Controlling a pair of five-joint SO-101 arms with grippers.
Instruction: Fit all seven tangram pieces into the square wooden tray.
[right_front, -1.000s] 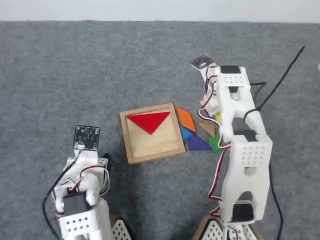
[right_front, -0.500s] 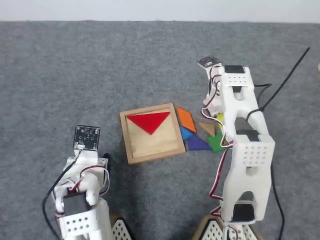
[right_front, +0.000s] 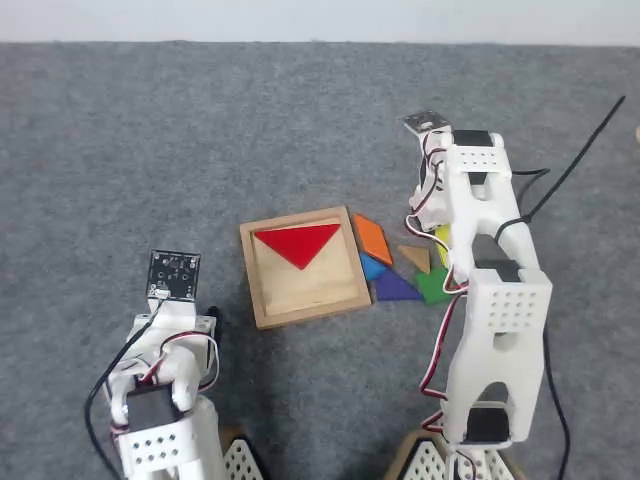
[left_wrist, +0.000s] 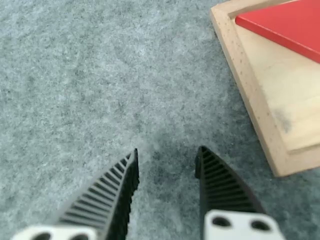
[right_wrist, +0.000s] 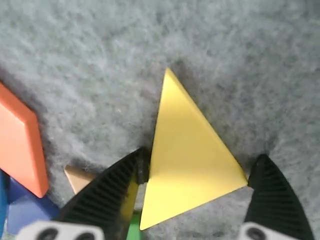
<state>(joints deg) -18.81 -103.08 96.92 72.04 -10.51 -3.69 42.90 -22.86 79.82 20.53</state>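
Note:
The square wooden tray (right_front: 262, 305) lies mid-table with a red triangle (right_front: 298, 243) in its far half. Beside its right edge lie an orange parallelogram (right_front: 372, 238), a blue piece (right_front: 371, 266), a purple triangle (right_front: 396, 288), a tan triangle (right_front: 414, 257) and a green piece (right_front: 432, 285). The yellow triangle (right_wrist: 190, 155) lies flat on the carpet. My right gripper (right_wrist: 200, 159) stands open astride it, and one finger (right_wrist: 117, 187) touches its edge. My left gripper (left_wrist: 167, 152) hangs open over bare carpet near the tray's corner (left_wrist: 250, 100).
Grey carpet covers the whole table. The right arm (right_front: 470, 190) stands over the yellow piece and hides most of it from above. The left arm (right_front: 165, 400) sits at the front left, apart from the tray. A black cable (right_front: 570, 160) trails off to the right.
The right arm has shifted a little to the right over the loose pieces. The left arm and all the pieces but the yellow triangle kept still.

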